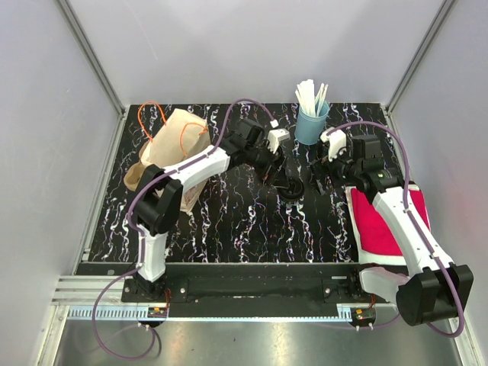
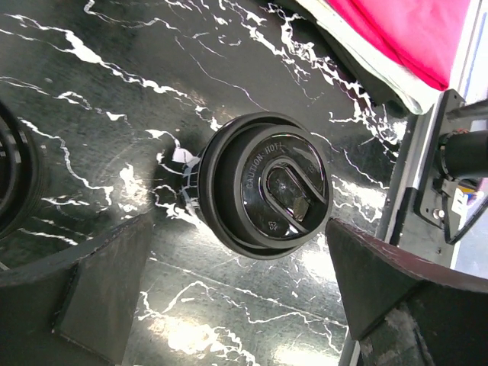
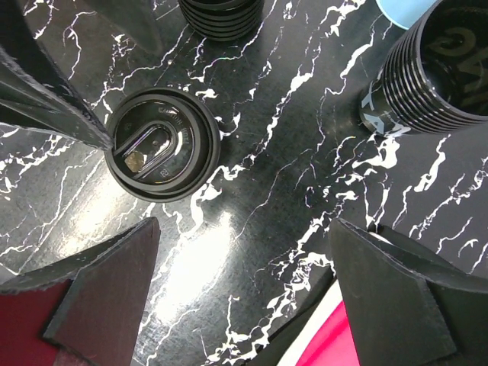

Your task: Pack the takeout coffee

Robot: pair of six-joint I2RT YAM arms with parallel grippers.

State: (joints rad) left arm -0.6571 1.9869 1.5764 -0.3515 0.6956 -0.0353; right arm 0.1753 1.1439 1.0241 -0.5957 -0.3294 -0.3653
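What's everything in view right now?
lidded coffee cup: one, black, table centre
ribbed cups: two, black, near the lidded cup
paper bag: one, brown, orange handles, back left
cup of sticks: one, blue, sticks white, back right
cloth: one, red, right side
table: one, black marbled
left fingers: open, over the lidded cup
right fingers: open, beside it

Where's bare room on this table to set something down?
The near half of the black marbled table is bare, between the brown paper bag and the red cloth. Crowded at the back, around the black lidded cup and blue stirrer holder.
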